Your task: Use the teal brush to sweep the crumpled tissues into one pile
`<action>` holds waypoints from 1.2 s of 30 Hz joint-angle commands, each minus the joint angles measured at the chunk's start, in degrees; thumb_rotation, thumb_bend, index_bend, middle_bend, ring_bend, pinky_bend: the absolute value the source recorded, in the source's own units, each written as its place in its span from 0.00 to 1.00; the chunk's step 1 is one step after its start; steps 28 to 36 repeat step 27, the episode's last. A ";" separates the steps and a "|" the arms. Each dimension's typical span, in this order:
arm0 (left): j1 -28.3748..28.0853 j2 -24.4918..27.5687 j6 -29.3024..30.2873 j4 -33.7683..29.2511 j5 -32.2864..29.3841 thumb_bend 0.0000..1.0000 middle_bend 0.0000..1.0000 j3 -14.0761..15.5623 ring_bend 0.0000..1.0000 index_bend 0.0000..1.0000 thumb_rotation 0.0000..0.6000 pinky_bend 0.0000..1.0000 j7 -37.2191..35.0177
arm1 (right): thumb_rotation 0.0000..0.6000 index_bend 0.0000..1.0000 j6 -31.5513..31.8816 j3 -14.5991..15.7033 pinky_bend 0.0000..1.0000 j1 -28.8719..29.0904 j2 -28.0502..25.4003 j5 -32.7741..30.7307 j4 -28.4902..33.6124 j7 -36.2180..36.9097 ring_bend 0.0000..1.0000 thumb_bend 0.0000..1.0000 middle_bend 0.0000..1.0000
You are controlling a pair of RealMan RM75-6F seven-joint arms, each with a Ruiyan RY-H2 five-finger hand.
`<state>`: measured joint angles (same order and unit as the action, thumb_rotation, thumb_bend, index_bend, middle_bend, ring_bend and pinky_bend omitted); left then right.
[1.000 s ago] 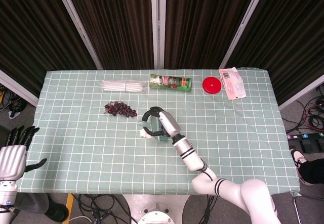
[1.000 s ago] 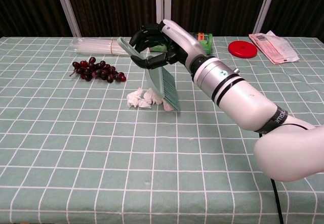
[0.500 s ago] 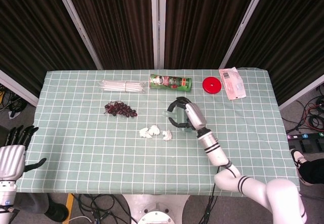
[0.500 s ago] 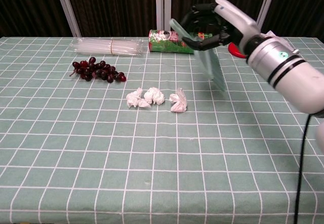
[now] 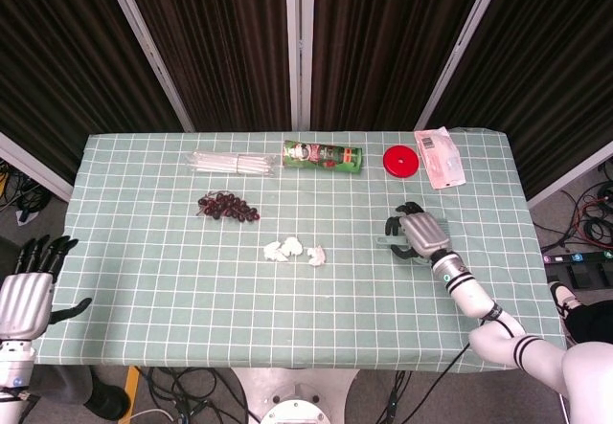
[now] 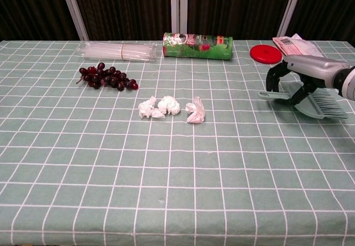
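A: The right hand (image 6: 302, 85) is wrapping over the teal plastic brush (image 6: 319, 103), so in the chest view its thumb is crossing where the handle meets the head. Past the wrist, the frame's right edge is cutting the arm off.

B: And from the head view?

A: There the hand (image 5: 418, 234) is hiding nearly all of the brush; only a teal stub (image 5: 385, 243) is poking out to its left.

B: The other hand?

A: The left hand (image 5: 27, 290) is sitting at the frame's left edge, off the checked green worktop (image 5: 144, 280), and the chest view is not catching it at all.
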<state>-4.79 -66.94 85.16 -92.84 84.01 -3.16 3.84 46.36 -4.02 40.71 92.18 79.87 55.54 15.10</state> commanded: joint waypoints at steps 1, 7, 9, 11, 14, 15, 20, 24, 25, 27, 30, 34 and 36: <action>0.01 0.00 0.00 0.04 -0.04 0.10 0.12 0.02 0.06 0.13 1.00 0.04 -0.02 | 1.00 0.10 -1.17 0.63 0.00 -0.56 -1.71 -1.60 2.99 -3.81 0.00 0.34 0.22; -0.07 -0.24 0.03 0.45 0.22 0.10 0.12 0.06 0.06 0.13 1.00 0.04 -0.52 | 1.00 0.01 4.68 -0.45 0.00 -3.76 -7.71 -1.97 11.14 -5.10 0.00 0.33 0.16; -0.08 -0.30 0.01 0.68 0.31 0.10 0.12 0.12 0.06 0.13 1.00 0.04 -0.72 | 1.00 0.01 9.65 -0.72 0.01 -6.15 -10.99 -1.27 14.81 -5.78 0.00 0.33 0.18; -0.09 -0.42 0.01 1.04 0.51 0.10 0.12 0.23 0.06 0.13 1.00 0.04 -0.96 | 1.00 0.01 15.57 -0.64 0.05 -9.30 -14.17 -0.53 18.15 -7.50 0.02 0.34 0.21; -0.10 -0.67 -0.08 1.51 0.67 0.10 0.12 0.40 0.06 0.13 1.00 0.04 -1.22 | 1.00 0.02 23.71 0.08 0.08 -14.59 -18.42 -0.15 22.96 -10.97 0.02 0.34 0.22; -0.13 -0.75 -0.14 1.60 0.69 0.10 0.12 0.42 0.06 0.13 1.00 0.04 -1.20 | 1.00 0.03 25.77 0.48 0.08 -16.19 -19.60 -0.10 24.44 -11.85 0.02 0.33 0.21; -0.45 -1.12 -0.63 1.43 0.81 0.10 0.12 0.53 0.06 0.13 1.00 0.04 -0.81 | 1.00 0.03 34.30 2.82 0.08 -24.07 -24.44 -0.10 31.19 -13.08 0.00 0.33 0.19; -0.71 -1.39 -0.99 1.25 0.94 0.10 0.12 0.61 0.06 0.13 1.00 0.04 -0.48 | 1.00 0.03 40.44 4.25 0.07 -29.35 -26.46 1.06 34.55 -13.28 0.00 0.33 0.18; -0.80 -1.45 -1.06 1.18 0.96 0.10 0.12 0.58 0.06 0.13 1.00 0.04 -0.43 | 1.00 0.03 41.28 4.47 0.07 -30.13 -26.73 1.39 35.01 -13.29 0.00 0.33 0.18; -0.93 -1.63 -1.19 1.23 0.95 0.10 0.12 0.56 0.06 0.13 1.00 0.04 -0.34 | 1.00 0.03 42.40 4.72 0.07 -31.37 -27.21 1.92 35.73 -13.40 0.00 0.33 0.18; -0.93 -1.63 -1.19 1.23 0.95 0.10 0.12 0.56 0.06 0.13 1.00 0.04 -0.34 | 1.00 0.03 42.40 4.72 0.07 -31.37 -27.21 1.92 35.73 -13.40 0.00 0.33 0.18; -0.93 -1.63 -1.19 1.23 0.95 0.10 0.12 0.56 0.06 0.13 1.00 0.04 -0.34 | 1.00 0.03 42.40 4.72 0.07 -31.37 -27.21 1.92 35.73 -13.40 0.00 0.33 0.18; -0.93 -1.63 -1.19 1.23 0.95 0.10 0.12 0.56 0.06 0.13 1.00 0.04 -0.34 | 1.00 0.03 42.40 4.72 0.07 -31.37 -27.21 1.92 35.73 -13.40 0.00 0.33 0.18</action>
